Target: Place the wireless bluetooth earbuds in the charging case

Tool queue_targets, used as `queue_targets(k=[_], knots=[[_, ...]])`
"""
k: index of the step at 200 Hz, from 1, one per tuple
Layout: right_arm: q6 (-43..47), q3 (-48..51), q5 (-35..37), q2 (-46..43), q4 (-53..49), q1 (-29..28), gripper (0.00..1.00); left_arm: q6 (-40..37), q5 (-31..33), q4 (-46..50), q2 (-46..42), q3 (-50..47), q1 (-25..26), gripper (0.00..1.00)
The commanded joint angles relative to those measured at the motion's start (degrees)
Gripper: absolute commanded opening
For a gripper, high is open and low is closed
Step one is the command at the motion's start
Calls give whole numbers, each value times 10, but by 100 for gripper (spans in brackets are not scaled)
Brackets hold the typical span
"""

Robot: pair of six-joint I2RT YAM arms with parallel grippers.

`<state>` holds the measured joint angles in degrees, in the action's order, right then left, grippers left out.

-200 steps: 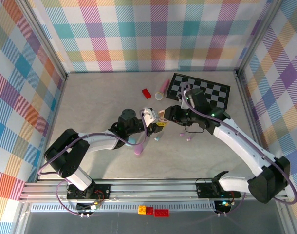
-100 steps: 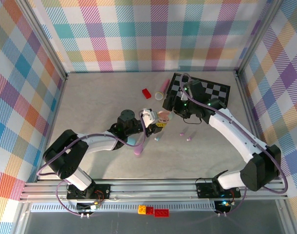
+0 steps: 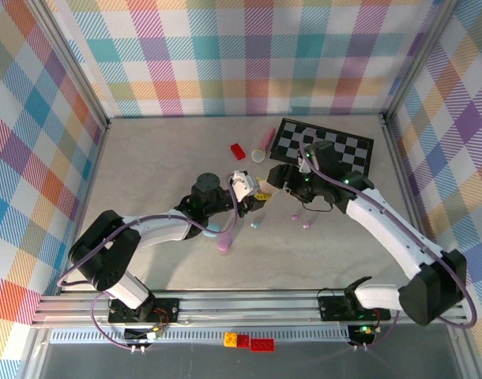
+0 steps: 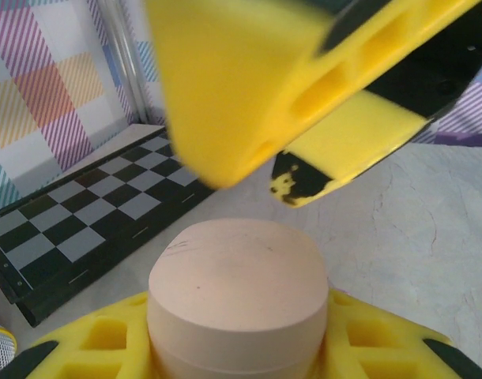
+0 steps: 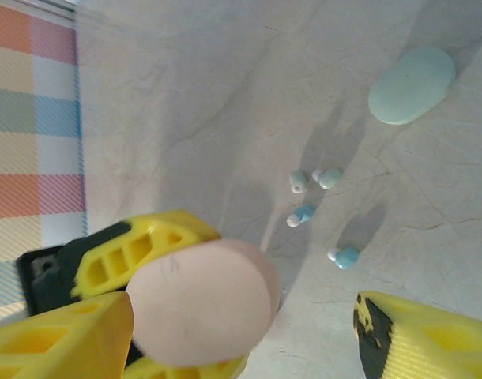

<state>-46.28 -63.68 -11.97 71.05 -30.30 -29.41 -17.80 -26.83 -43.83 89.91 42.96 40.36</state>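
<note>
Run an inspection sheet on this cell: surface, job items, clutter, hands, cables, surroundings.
Surface: grey marbled table, no spills seen.
Job's things: peach case held off the table; teal case and purple case lying on the table; earbuds loose on the table.
Clutter: checkerboard, red brick, pink tube at the far side.
Hands: left hand shut on the peach case; right hand open, close to that case, not gripping it.
Cables: purple cables run along both arms, no snag seen.
Surroundings: plaid walls, metal frame; toy bricks on the near rail.
</note>
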Motion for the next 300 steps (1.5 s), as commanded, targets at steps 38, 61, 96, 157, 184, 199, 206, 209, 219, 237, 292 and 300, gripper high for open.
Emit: queue_targets(k=[38, 61, 96, 157, 184, 199, 206, 209, 219, 237, 292, 300], knots=[[-82, 64, -154, -68, 173, 40, 82, 85, -5, -108, -28, 4, -1, 32], [-104, 76, -200, -77, 220, 42, 86, 108, -6, -132, -38, 1, -1, 32], [-167, 101, -269, -61, 325, 42, 87, 133, -23, -161, -46, 5, -1, 32], [-228, 114, -315, -22, 439, 42, 69, 138, -34, -161, -60, 6, -1, 32], [-227, 118, -303, -22, 431, 42, 55, 136, -30, -162, -63, 1, -1, 32], [-234, 126, -289, -25, 431, 42, 47, 134, -28, -163, -63, -1, 0, 32], [-239, 131, -284, -26, 435, 42, 43, 133, -28, -163, -63, -2, -1, 32], [-241, 132, -282, -26, 438, 42, 41, 132, -27, -163, -63, -2, 0, 32], [-248, 138, -277, -29, 445, 42, 35, 131, -27, -164, -62, -2, 0, 32], [-248, 146, -267, -37, 438, 41, 26, 131, -29, -167, -59, -3, -1, 32], [-226, 143, -253, -45, 410, 42, 7, 126, -29, -152, -66, -8, -1, 34], [-218, 140, -250, -46, 400, 42, 7, 124, -28, -146, -69, -8, -1, 36]])
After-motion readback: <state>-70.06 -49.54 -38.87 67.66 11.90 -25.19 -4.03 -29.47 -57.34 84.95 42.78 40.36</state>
